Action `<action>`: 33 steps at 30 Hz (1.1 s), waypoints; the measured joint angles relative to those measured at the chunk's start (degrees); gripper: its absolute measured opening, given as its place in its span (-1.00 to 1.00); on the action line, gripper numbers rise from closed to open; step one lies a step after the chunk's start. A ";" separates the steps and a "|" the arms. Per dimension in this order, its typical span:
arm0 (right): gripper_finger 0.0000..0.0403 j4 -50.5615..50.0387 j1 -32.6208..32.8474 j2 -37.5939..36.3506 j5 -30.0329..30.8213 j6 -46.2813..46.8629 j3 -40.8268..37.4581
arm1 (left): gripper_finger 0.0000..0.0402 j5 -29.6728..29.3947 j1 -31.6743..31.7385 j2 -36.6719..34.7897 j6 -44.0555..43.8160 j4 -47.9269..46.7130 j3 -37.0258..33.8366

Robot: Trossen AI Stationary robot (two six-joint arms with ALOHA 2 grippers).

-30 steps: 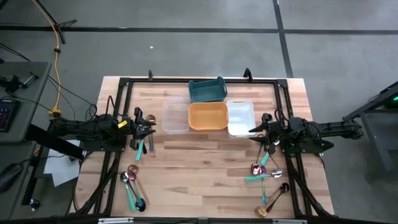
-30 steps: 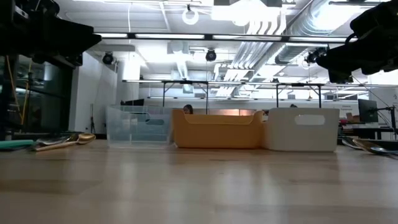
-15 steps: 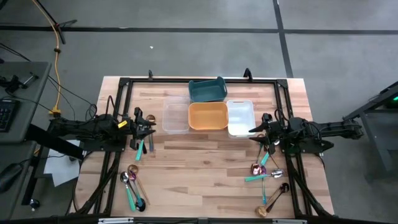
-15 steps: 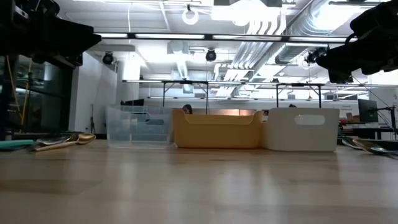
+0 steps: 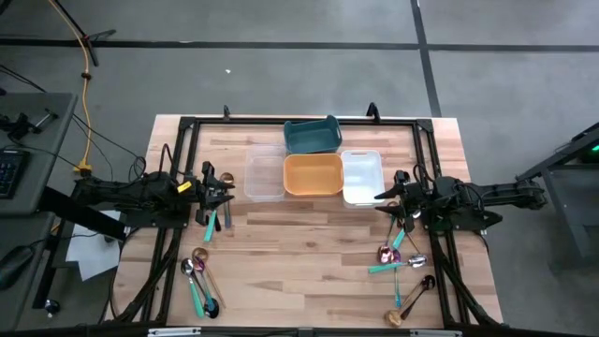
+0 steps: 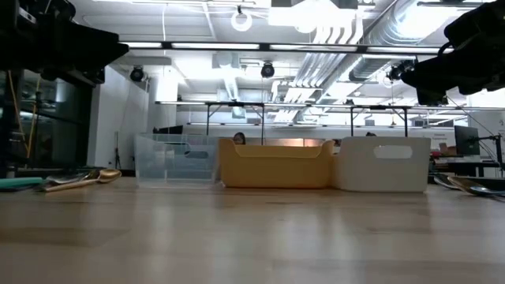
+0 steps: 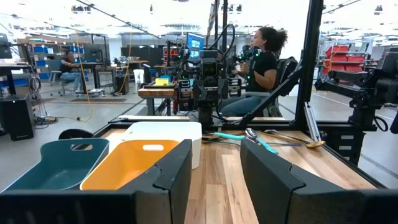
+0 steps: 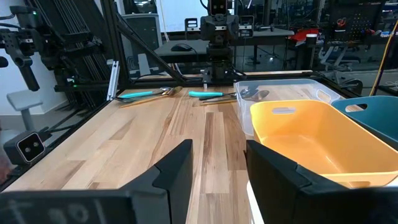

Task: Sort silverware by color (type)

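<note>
Nothing has changed since a second ago: both arms parked as they were, silverware unmoved. My left gripper hovers at the left side of the worktop, fingers apart with nothing between them; a teal-handled piece lies just beside them on the wood. My right gripper hovers at the right side, fingers likewise apart and empty, near the white tray. One cluster of silverware lies near the front left: teal, gold, pinkish and silver pieces. A second cluster lies front right, teal handles crossing a pink-purple spoon, with a dark spoon and a gold one nearer the edge. Clear tray, orange tray and white tray sit in a row, teal tray behind. Light plank worktop, black frame; grey floor around. A person sits at benches beyond.
</note>
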 joint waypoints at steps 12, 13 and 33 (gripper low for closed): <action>-0.28 0.00 0.01 -0.01 0.00 0.00 0.00 | -0.35 0.02 0.00 0.00 0.00 -0.02 0.00; -0.28 0.00 0.00 -0.01 0.02 0.00 0.01 | -0.35 0.01 0.00 0.00 0.01 0.00 0.00; -0.28 1.58 0.02 0.00 1.25 -4.12 -0.06 | -0.35 0.01 0.00 0.00 0.00 -0.01 -0.01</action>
